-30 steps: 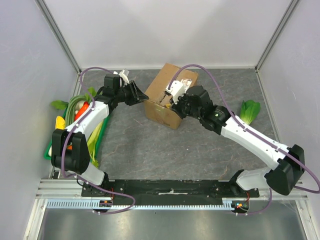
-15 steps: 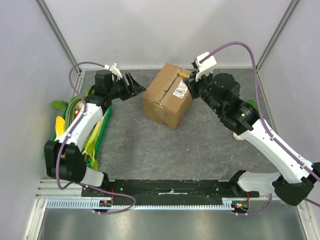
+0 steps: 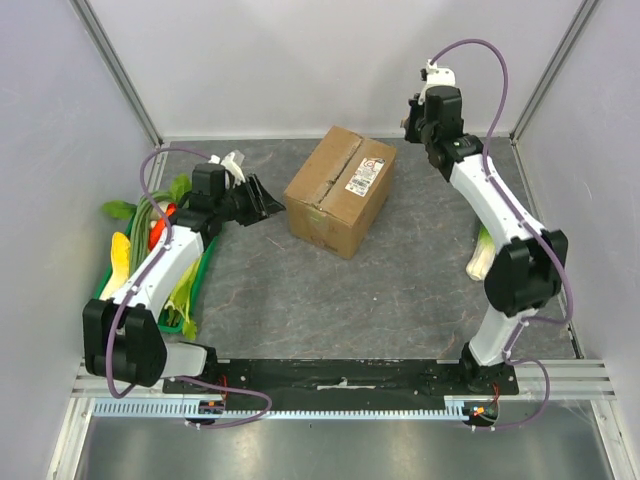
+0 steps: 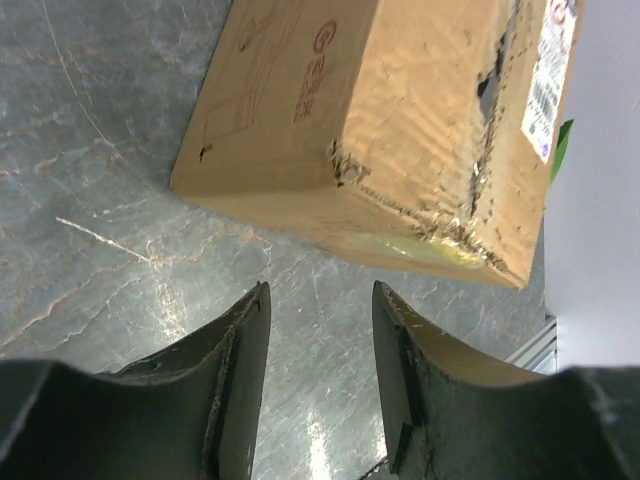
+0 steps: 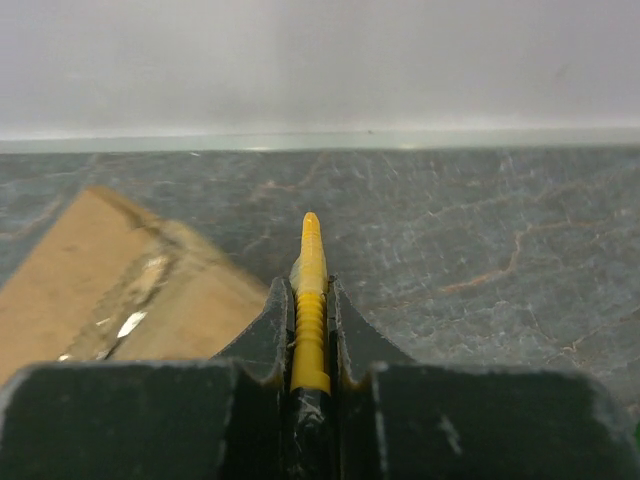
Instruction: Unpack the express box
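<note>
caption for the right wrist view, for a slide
Right gripper shut on a slim yellow object, express box at lower left

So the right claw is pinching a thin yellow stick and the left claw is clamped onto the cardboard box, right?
Not quite. The left gripper is open, short of the express box and not touching it, as the left wrist view shows. The right gripper does pinch the thin yellow stick.

The express box (image 4: 380, 130) is standing just ahead of the left gripper (image 4: 320, 300), its fingers parted, bare table (image 4: 100, 200) lying between. Ahead of the right gripper (image 5: 310, 287), pinching a yellow ribbed stick (image 5: 310, 240), table is running clear to the back wall (image 5: 320, 60).
</note>
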Motion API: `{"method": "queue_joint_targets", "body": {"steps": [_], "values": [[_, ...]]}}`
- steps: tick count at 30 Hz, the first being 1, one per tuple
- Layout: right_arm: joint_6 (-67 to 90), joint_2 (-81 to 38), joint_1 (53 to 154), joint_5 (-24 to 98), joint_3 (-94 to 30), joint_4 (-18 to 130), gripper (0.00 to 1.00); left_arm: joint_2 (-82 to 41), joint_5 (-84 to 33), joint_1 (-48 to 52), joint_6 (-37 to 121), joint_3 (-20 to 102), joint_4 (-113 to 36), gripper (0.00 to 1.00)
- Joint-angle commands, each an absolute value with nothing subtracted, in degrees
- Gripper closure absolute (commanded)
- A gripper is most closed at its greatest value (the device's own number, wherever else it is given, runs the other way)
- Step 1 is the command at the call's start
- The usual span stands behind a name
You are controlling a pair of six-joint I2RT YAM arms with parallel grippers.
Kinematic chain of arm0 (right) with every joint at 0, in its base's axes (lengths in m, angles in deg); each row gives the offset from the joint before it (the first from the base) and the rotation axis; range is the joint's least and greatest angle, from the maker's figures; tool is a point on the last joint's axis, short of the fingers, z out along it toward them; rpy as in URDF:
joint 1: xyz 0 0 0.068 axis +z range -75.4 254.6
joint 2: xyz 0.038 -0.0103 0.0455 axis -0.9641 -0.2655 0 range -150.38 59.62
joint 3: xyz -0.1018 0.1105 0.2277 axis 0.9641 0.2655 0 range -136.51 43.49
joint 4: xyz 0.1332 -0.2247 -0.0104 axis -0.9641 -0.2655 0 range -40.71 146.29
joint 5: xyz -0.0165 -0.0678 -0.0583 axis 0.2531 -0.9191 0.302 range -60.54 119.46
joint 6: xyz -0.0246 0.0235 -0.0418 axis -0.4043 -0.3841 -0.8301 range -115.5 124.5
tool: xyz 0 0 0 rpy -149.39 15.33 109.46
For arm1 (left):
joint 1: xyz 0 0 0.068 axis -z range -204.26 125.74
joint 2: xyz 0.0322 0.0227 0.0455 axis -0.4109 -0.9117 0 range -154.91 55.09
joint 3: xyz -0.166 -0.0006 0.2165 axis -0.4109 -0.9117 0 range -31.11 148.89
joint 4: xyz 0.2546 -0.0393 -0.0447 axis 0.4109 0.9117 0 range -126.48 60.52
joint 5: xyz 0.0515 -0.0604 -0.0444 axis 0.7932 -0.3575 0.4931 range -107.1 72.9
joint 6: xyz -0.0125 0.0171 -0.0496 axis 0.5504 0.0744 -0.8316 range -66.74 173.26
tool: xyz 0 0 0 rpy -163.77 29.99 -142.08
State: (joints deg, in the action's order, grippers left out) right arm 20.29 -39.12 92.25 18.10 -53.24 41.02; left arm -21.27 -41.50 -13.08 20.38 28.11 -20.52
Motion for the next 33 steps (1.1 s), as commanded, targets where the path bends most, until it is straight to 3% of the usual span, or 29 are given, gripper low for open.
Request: {"method": "queue_joint_targets", "body": {"steps": [1, 7, 13, 24, 33], "values": [[23.75, -44.26, 87.97, 26.02, -59.86, 41.70, 1.00, -21.99, -42.85, -11.70, 22.15, 25.58, -21.63, 0.50], [20.94, -53.40, 85.24, 35.51, -66.64, 38.72, 1.00, -26.72, -43.64, -10.99, 20.74, 26.72, -23.21, 0.51], [19.79, -54.55, 85.24, 44.04, -64.63, 37.92, 1.00, -31.83, -41.71, -10.99, 18.55, 31.46, -23.91, 0.53], [19.61, -43.40, 88.05, 43.17, -47.32, 37.04, 1.00, -40.79, -39.87, -10.99, 17.05, 42.17, -22.86, 0.53], [23.91, -30.22, 96.13, 37.19, -35.97, 32.66, 1.00, -47.04, -32.31, -12.57, 16.79, 50.10, -22.75, 0.50]]}}
